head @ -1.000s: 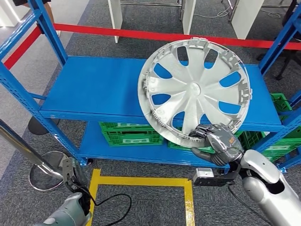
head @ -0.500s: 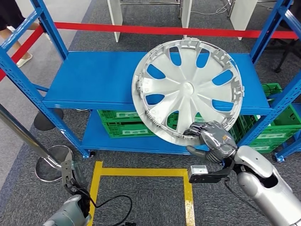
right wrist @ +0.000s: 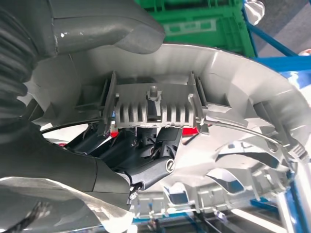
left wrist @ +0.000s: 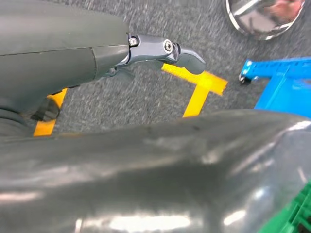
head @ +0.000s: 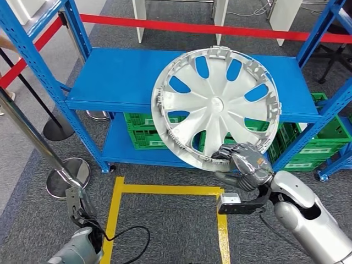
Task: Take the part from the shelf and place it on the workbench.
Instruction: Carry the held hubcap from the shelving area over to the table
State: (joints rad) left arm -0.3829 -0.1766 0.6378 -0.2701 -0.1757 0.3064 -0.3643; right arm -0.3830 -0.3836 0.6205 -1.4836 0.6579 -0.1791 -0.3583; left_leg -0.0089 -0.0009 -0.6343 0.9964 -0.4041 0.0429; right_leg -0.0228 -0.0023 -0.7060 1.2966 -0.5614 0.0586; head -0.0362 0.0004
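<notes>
The part is a large silver wheel cover (head: 215, 104) with blue showing through its openings. My right hand (head: 245, 165) grips it by the lower rim and holds it tilted in front of the blue shelf (head: 120, 77), off the shelf board. In the right wrist view the thumb lies over the ribbed rim of the wheel cover (right wrist: 234, 92) and the dark fingers (right wrist: 146, 160) curl under it. My left hand (head: 81, 212) hangs low near the floor, holding nothing. In the left wrist view its fingers (left wrist: 165, 48) reach out over the carpet.
Green crates (head: 141, 135) stand on the lower shelf board. A red barrier tape (head: 174, 26) runs behind the shelf. Yellow floor tape (head: 166, 190) marks a rectangle on the grey carpet. A chrome stanchion base (head: 68, 176) and a slanted pole (head: 29, 132) are at the left.
The whole picture has shifted, so the camera has moved; the shelf now sits a little further off and to the right. The wheel cover stays in my right hand.
</notes>
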